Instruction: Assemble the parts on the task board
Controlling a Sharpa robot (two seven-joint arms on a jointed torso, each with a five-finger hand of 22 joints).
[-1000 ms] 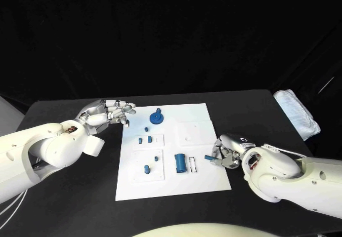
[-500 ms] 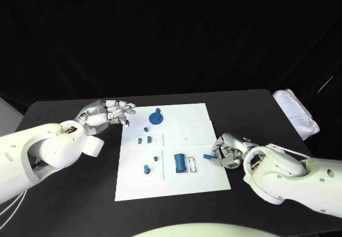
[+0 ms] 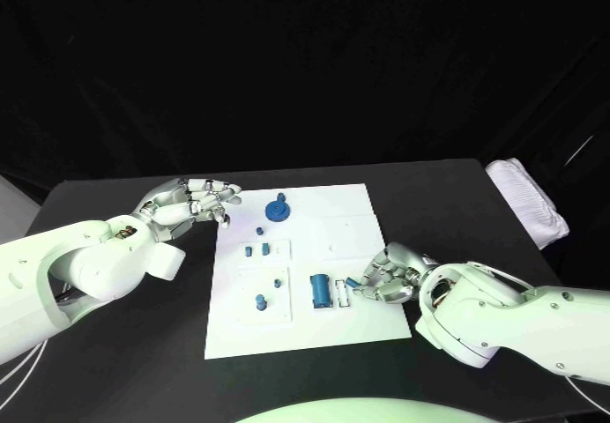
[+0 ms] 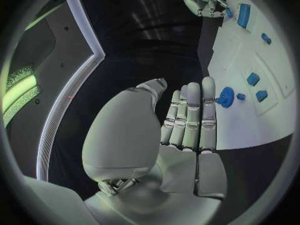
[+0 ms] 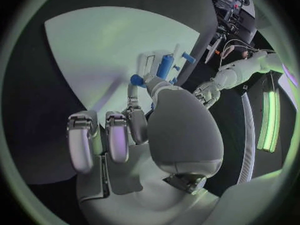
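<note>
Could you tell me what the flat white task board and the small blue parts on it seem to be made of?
The flat white task board looks like matte plastic or a coated sheet: an even, dull surface with shallow square recesses. I cannot tell which. The small blue parts, such as the round blue disc with a knob and the blue cylinder, look like moulded or printed plastic: uniform saturated colour and no metallic shine.

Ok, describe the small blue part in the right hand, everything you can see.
The small blue part is a short, matte, plastic-looking piece pinched at the fingertips of the right hand. It sits low over the white task board, just right of the larger blue cylinder. Whether it touches the board is unclear.
</note>
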